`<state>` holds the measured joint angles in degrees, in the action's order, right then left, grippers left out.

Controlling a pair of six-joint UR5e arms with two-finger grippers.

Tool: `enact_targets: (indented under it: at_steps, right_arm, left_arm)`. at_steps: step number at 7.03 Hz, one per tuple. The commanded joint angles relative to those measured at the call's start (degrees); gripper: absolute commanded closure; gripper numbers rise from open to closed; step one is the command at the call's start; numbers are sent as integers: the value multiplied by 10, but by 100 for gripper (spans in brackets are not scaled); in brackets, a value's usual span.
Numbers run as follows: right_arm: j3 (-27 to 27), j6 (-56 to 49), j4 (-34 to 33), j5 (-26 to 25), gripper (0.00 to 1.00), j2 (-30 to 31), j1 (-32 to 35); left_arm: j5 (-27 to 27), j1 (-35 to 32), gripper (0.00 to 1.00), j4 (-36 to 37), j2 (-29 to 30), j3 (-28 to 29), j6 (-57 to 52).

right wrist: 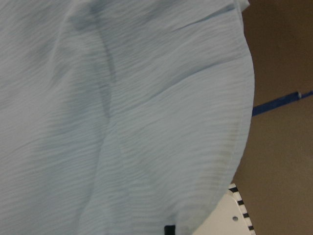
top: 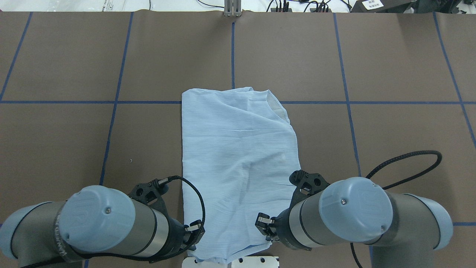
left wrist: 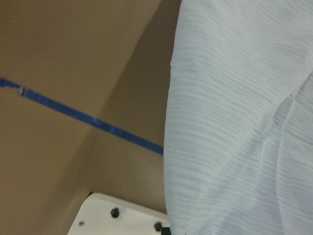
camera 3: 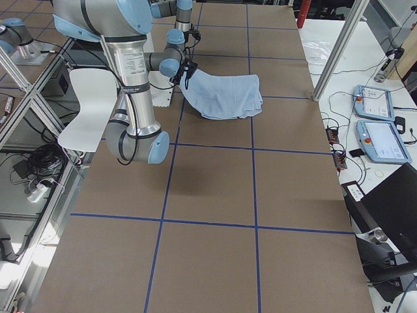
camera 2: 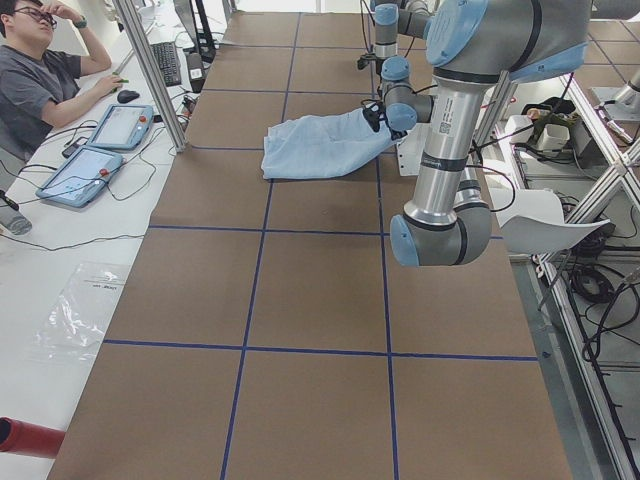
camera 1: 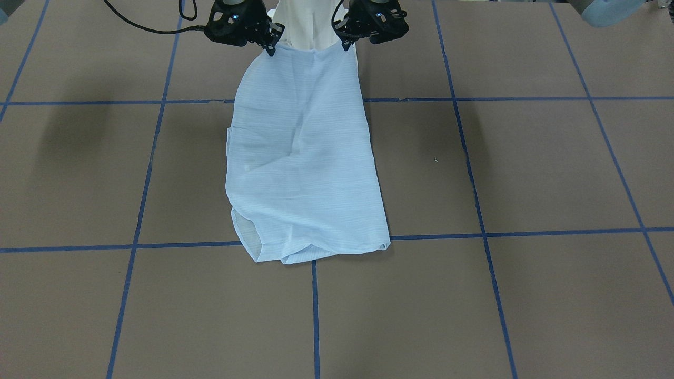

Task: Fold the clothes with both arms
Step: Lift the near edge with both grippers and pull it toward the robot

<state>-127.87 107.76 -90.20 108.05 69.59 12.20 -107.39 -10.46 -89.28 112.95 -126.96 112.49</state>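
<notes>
Though blurred beyond reading, black lettering (top: 60, 238) on left arm (top: 111, 227) beside shirt (top: 238, 149).

Left arm (top: 148, 230) and right arm (top: 303, 223): grey-silver tubes, light-blue screw-fastened caps (top: 97, 219), black braided cables (top: 405, 155), seemingly printed sleeve lettering (top: 61, 238).

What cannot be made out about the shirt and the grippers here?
- Buttons and sleeves of the shirt: in no view; folded fabric seems to cover them.
- Pinch of the left gripper and right gripper: cut off by the bottom edge in both wrist views.
</notes>
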Motion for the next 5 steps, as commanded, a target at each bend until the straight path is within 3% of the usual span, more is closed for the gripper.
enact_targets:
  at_steps: [1, 2, 4, 5]
  right_arm:
    - [-9, -1, 0, 25, 100, -4, 25]
    - [8, -12, 1, 23, 100, -16, 56]
    - [60, -85, 1, 18, 100, -62, 127]
    - [92, -108, 1, 17, 100, -94, 161]
  left_arm:
    - [-1, 4, 100, 46, -2, -40, 4]
    - [-1, -11, 100, 47, 0, -33, -3]
    - [-11, -112, 100, 45, 15, 1, -65]
    - [-46, -167, 100, 39, 27, 34, -93]
